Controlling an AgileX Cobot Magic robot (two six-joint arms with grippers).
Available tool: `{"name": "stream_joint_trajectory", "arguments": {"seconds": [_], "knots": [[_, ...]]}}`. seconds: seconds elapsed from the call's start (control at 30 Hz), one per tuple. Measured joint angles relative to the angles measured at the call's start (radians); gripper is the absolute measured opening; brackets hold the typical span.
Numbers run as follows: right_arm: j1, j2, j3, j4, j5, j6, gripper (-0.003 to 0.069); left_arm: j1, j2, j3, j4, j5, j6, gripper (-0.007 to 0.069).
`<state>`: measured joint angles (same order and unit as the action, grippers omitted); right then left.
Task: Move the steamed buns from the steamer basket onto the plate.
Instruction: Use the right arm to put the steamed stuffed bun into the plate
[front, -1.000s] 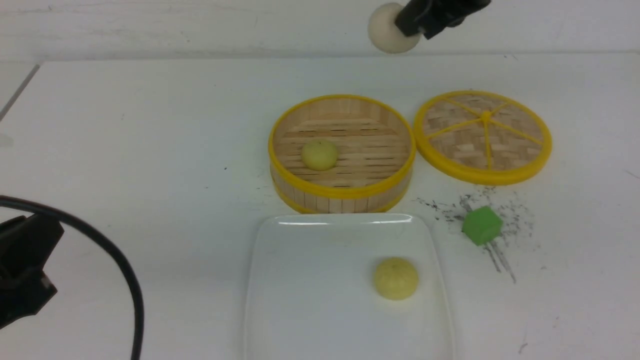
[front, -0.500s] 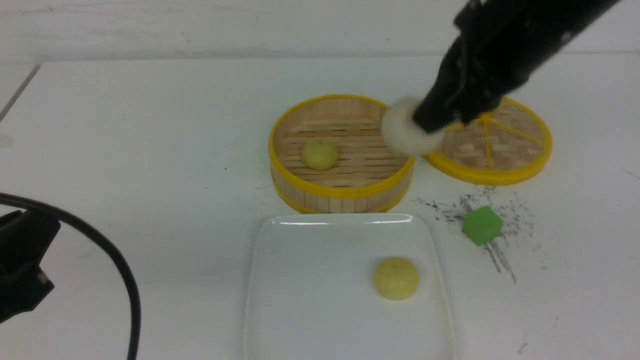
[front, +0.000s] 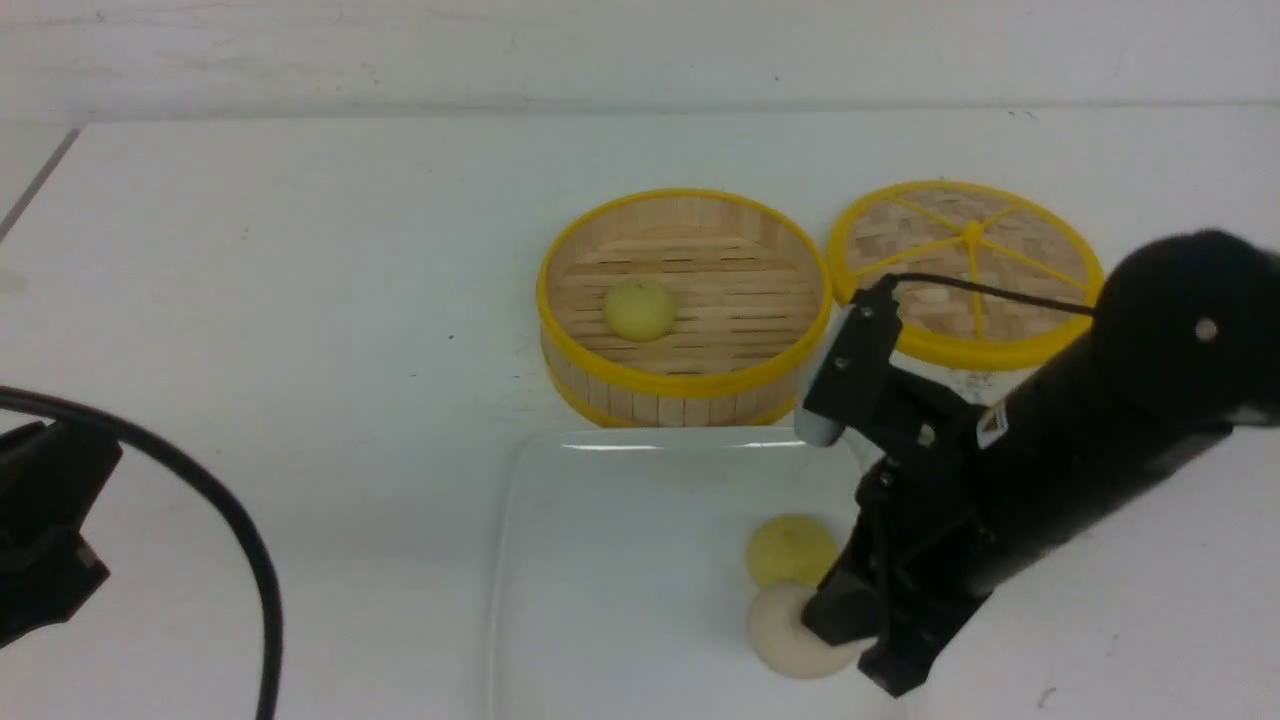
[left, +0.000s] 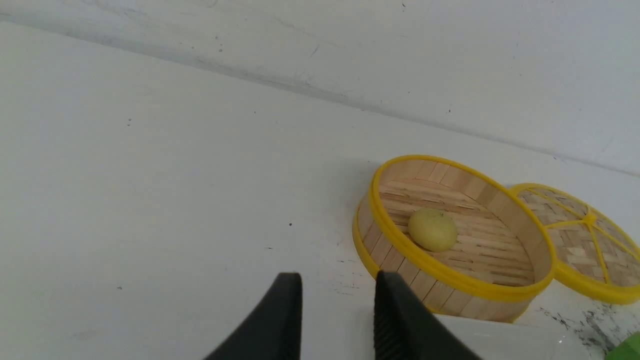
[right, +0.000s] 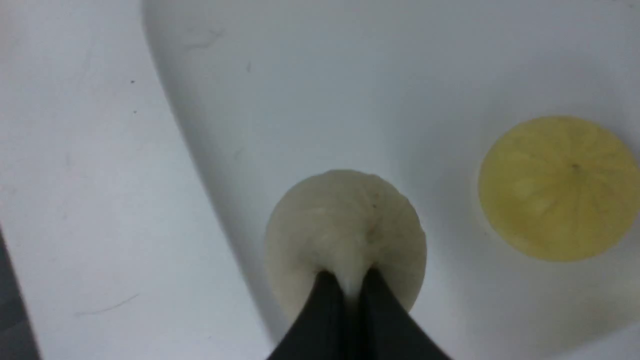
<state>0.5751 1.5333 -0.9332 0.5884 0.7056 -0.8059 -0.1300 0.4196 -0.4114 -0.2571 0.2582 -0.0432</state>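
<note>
- Front view: the right gripper (front: 838, 628) had its fingers pinched on the off-white bun (front: 782, 632), which bulged out to the left of the fingertips, low over the plate (front: 600, 560) near its right edge. Whether that bun touched the plate could not be told. A yellow bun (front: 790, 548) lay on the plate just beyond the fingers, close to the held one. Farther beyond them stood the steamer basket (front: 685, 388), with the other yellow bun (front: 640, 309) on its slatted floor. The lid (front: 940, 228) lay flat beside the basket, partly behind the right arm. The left arm (front: 45, 530) sat well away to the left, and its fingers showed at the left edge.
- Left wrist view: the left gripper (left: 337, 322) had its fingers spread, with only bare table (left: 125, 175) between them. The steamer basket stood beyond the fingertips and clear of them, with the other yellow bun inside it. The lid lay at the basket's right side.
- Right wrist view: the fingers were pressed almost together, nipping a fold at the top of the off-white bun. That bun sat over the plate close to its rim. The yellow bun lay on the plate to one side of the fingers, apart from the held bun.
</note>
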Motion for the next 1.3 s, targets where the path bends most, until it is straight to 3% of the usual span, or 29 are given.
{"name": "stream_joint_trajectory", "arguments": {"seconds": [0.2, 1.0, 1.13, 1.23, 1.3], "knots": [[0.000, 0.005, 0.053, 0.021, -0.127, -0.056, 0.0022, 0.000, 0.000, 0.000, 0.000, 0.000, 0.000, 0.0239], [0.000, 0.082, 0.055, 0.025, -0.171, -0.068, 0.0029, 0.000, 0.000, 0.000, 0.000, 0.000, 0.000, 0.0240], [0.000, 0.082, 0.055, 0.025, -0.166, -0.068, 0.0067, 0.000, 0.000, 0.000, 0.000, 0.000, 0.000, 0.0240], [0.000, 0.082, 0.055, 0.025, -0.163, -0.068, 0.0132, 0.000, 0.000, 0.000, 0.000, 0.000, 0.000, 0.0240], [0.000, 0.082, 0.055, 0.025, -0.164, -0.068, 0.0215, 0.000, 0.000, 0.000, 0.000, 0.000, 0.000, 0.0240]]}}
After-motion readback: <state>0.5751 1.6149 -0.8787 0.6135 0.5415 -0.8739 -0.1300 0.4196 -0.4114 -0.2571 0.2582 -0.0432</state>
